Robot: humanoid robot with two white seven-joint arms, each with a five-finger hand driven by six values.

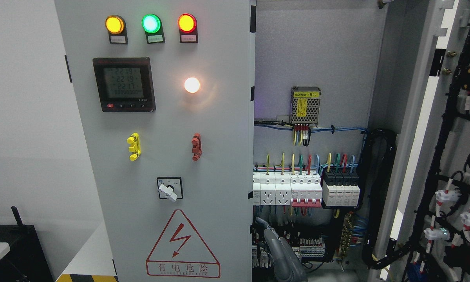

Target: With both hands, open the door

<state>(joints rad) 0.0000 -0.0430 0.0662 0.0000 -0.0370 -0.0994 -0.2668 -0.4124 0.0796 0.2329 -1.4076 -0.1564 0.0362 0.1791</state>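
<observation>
The grey sheet-metal cabinet's right door [434,129] stands swung wide open at three o'clock, its inner face strung with black cable looms. The closed grey left door [160,156] fills the middle (three lit round lamps at twelve o'clock). A grey robot hand [276,244] rises at six o'clock before the white breaker row [288,190]; it is my right hand, but I cannot tell its grasp.

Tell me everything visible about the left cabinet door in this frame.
The left cabinet door is a flat grey panel, closed, while the right door is swung wide open. It carries amber, green and red lamps, all lit, a digital meter, a glowing white lamp, yellow and red handles, a rotary switch and a red warning triangle. A grey robot hand rises beside its right edge; contact is unclear.
</observation>
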